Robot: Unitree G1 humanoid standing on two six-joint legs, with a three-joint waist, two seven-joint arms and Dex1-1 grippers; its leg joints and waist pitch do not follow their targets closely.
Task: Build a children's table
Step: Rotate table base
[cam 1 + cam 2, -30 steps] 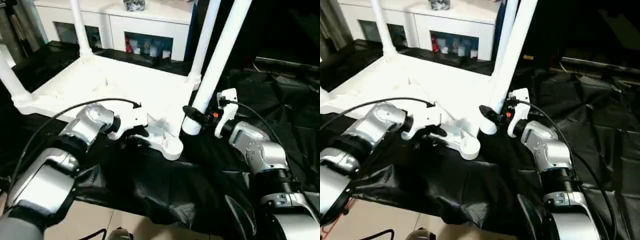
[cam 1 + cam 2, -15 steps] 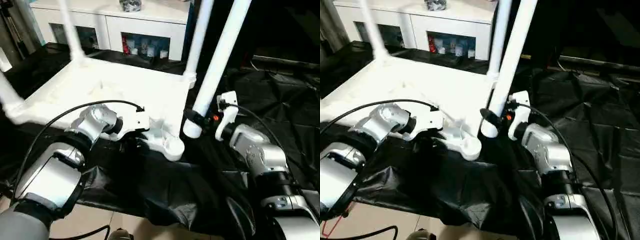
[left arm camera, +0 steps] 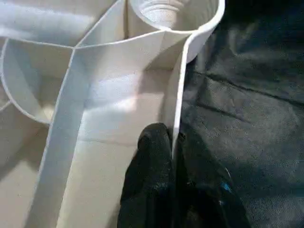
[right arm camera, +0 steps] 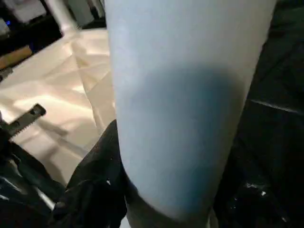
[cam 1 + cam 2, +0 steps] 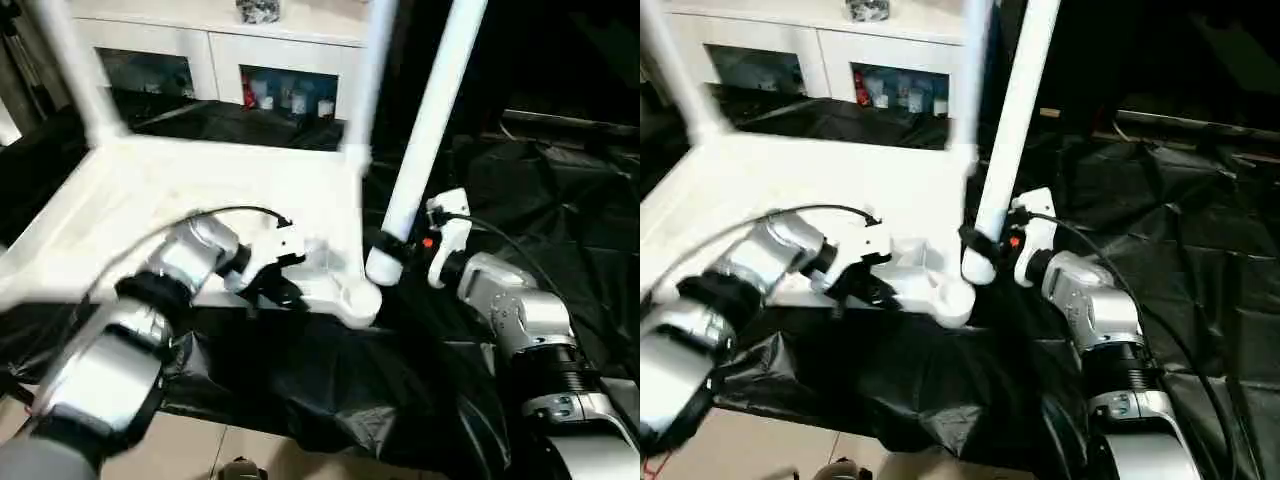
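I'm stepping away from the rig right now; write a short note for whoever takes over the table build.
Left gripper: pinched on the rim of the upside-down tabletop, near the empty corner socket.
Right gripper: clamped around the loose leg, held upright with its lower end just beside that socket, not in it.
Done: other legs stand in their sockets.
Left: seat the held leg in the near corner socket.

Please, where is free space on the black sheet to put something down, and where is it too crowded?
Free: the black sheet right of the held leg, and the sheet's front part between the two forearms. Crowded: the near corner socket, where the left pincer grips the tabletop's rim and the right pincer holds the leg beside it.
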